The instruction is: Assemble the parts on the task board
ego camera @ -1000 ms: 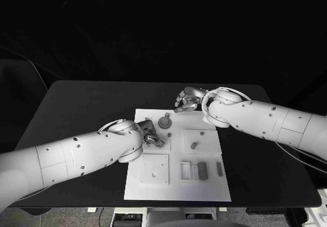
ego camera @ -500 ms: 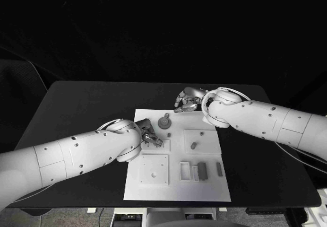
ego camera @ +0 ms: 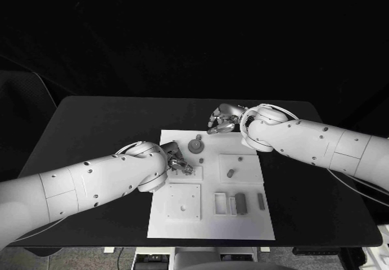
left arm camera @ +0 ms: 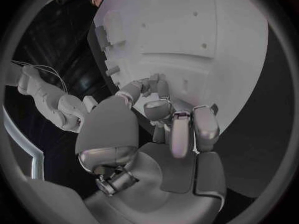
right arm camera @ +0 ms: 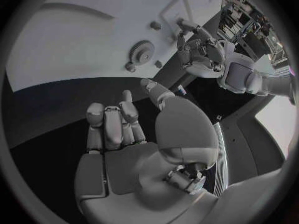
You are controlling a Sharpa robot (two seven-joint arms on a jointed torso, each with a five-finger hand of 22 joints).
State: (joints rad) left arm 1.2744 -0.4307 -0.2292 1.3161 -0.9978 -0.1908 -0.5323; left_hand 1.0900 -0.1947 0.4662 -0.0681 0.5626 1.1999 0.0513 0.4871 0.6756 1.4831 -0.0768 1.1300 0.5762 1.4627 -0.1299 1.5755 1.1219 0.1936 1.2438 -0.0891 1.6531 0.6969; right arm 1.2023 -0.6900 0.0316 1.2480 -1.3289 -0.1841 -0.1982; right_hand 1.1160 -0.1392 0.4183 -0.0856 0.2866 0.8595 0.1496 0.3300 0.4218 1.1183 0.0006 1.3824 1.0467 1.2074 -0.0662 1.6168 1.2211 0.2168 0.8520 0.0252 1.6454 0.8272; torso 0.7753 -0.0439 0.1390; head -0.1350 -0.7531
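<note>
Basically no change vs earlier frames; left hand (ego camera: 177, 161) still sits over task board (ego camera: 212, 225) left-centre, fingers curled near a small part, can't tell if gripping; right hand (ego camera: 222, 118) stays above table (ego camera: 97, 124) just past board's far edge, fingers apart, holding nothing; gear (ego camera: 195, 145) lies flat on board between both hands; grey block (ego camera: 240, 203) unmoved near front.

Setting: robotics laboratory test bench | Evidence: black table (ego camera: 97, 129) under dark surroundings, white task board (ego camera: 212, 219) with machined recesses at its centre, small grey parts (ego camera: 240, 202) and a gear (ego camera: 195, 146) laid out on it | Further evidence: cluttered equipment shelving (right arm camera: 246, 15) at the room's edge in the right wrist view
</note>
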